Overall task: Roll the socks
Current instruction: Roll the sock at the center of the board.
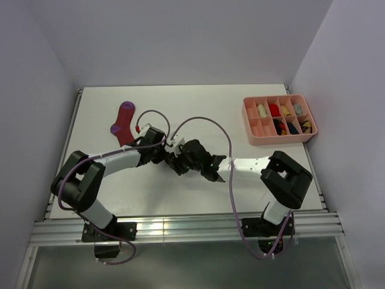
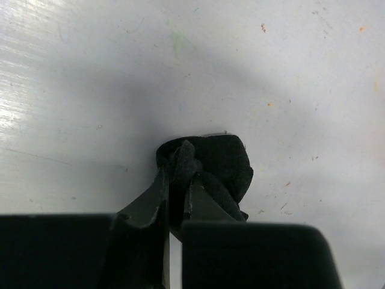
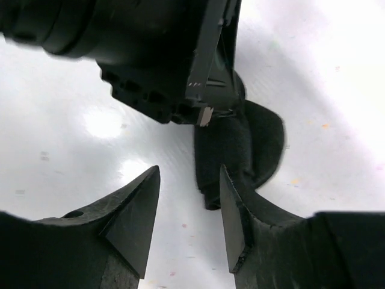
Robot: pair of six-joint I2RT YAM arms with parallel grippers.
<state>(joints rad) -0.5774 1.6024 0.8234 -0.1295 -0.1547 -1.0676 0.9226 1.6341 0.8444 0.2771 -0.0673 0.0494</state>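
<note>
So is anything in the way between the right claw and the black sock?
No, nothing visible. The black sock sits right at the tips of the open right claw. The left claw pinches it from the other side.

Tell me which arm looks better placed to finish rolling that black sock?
Probably left: the left gripper is shut on the bunched black sock, while the right gripper is open, clamping nothing.

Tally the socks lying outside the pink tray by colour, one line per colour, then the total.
magenta sock, flat on the table: 1
black sock, bunched and pinched in the left gripper: 1
Total: 2
</note>
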